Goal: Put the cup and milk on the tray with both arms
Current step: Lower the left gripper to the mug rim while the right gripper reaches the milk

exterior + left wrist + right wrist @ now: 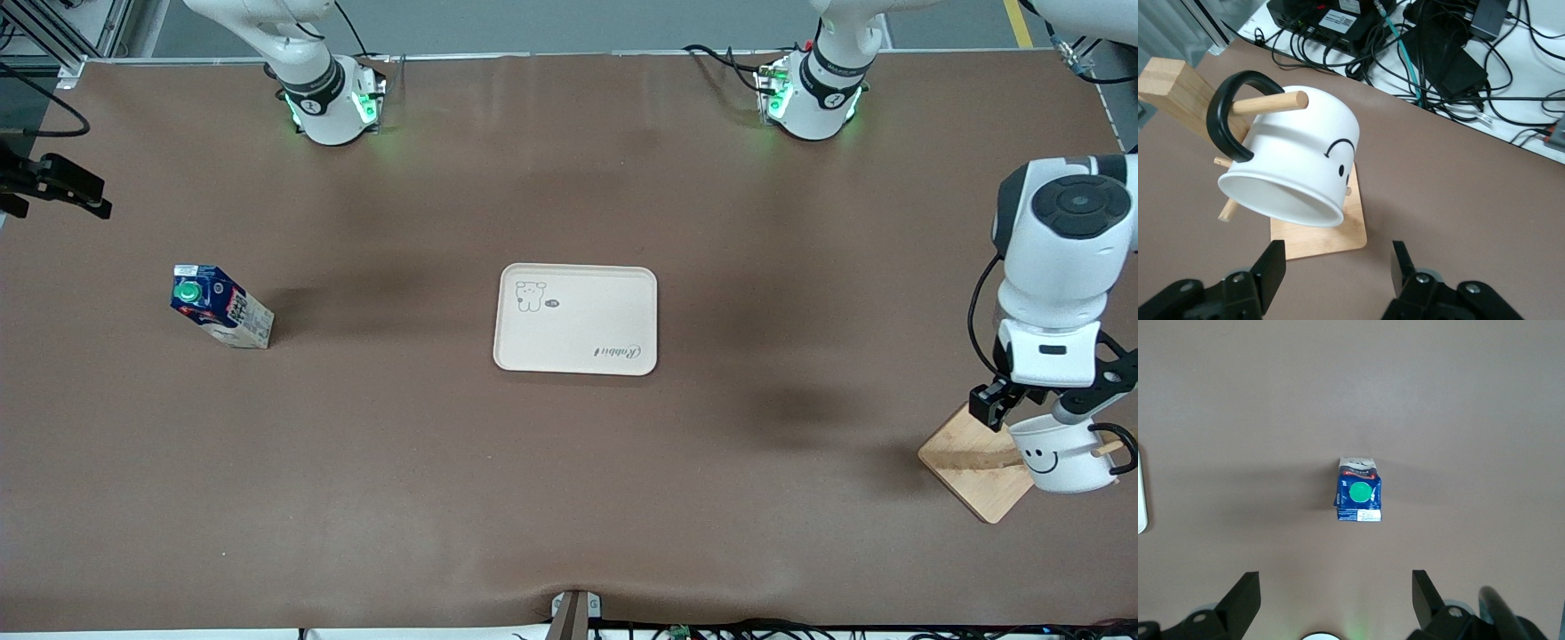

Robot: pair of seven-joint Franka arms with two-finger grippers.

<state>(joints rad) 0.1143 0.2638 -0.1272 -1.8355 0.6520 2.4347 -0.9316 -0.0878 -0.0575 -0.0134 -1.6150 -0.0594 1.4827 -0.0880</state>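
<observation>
The cup point(1062, 458) is a white mug with a smiley face. It hangs by its black handle on a peg of a wooden rack point(973, 462) at the left arm's end of the table. My left gripper point(1042, 411) is just above it. In the left wrist view the left gripper point(1335, 267) is open and empty, apart from the cup point(1295, 167). The milk point(220, 307) stands toward the right arm's end. My right gripper point(1335, 593) is open and empty, high over the milk point(1358, 495). The tray point(576, 318) lies mid-table with nothing on it.
The rack's peg point(1268, 103) runs through the cup's handle, above its diamond-shaped base point(1325, 233). Cables and black boxes point(1438, 47) lie past the table edge near the rack. My right gripper's black fingers jut in at the right arm's end.
</observation>
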